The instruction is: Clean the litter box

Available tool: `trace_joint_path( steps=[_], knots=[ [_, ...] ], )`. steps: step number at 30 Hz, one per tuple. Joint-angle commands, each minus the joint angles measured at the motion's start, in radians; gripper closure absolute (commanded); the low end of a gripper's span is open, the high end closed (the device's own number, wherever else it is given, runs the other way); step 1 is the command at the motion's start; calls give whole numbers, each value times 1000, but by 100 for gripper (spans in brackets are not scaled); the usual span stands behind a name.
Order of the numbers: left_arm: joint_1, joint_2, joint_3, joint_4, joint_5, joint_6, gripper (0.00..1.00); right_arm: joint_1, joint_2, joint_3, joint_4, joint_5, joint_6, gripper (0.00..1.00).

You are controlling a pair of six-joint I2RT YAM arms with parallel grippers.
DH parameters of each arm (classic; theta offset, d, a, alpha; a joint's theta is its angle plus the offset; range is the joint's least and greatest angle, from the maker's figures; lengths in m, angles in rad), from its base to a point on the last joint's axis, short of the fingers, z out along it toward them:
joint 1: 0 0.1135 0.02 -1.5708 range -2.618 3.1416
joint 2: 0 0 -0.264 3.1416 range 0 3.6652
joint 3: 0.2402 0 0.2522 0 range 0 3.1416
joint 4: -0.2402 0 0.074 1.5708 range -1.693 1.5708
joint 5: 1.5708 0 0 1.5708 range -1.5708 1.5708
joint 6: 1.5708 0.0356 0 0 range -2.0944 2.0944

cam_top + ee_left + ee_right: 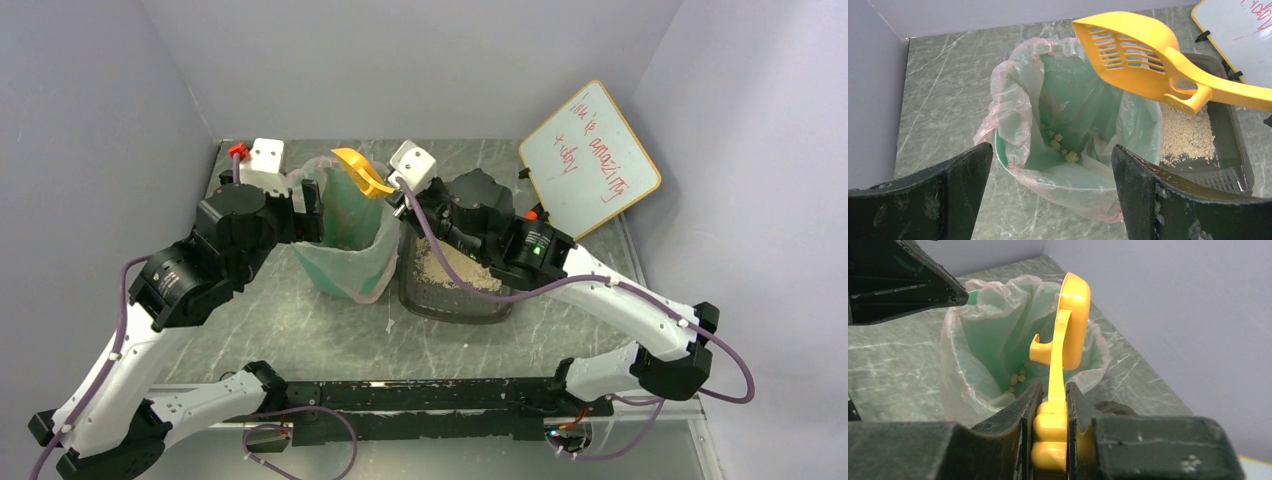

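The dark grey litter box (455, 295) with beige litter sits right of the green bin (350, 240); it also shows in the left wrist view (1228, 125). My right gripper (1052, 395) is shut on the handle of the orange slotted scoop (1070, 325), turned on its side over the bin's rim; the scoop also shows from above (362, 170) and in the left wrist view (1133, 47). Pale clumps (1065, 150) lie at the bottom of the bagged bin (1073, 115). My left gripper (1050, 165) is open and empty, near the bin's left side.
A whiteboard (590, 160) with red writing leans at the back right. The two white blocks (265, 160) (413, 162) are the camera housings on my wrists. Grey walls close in on the left, back and right.
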State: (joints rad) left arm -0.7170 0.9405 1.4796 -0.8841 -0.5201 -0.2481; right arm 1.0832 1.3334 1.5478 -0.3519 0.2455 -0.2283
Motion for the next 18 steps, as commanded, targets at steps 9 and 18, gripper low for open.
trace_joint_path(
  steps=[9,18],
  knots=[
    [-4,10,-21,60,27,22,7,4,-230,-114,153,230,132,100],
    [-4,38,-32,99,54,15,7,4,-420,-251,-64,497,553,100]
  ],
)
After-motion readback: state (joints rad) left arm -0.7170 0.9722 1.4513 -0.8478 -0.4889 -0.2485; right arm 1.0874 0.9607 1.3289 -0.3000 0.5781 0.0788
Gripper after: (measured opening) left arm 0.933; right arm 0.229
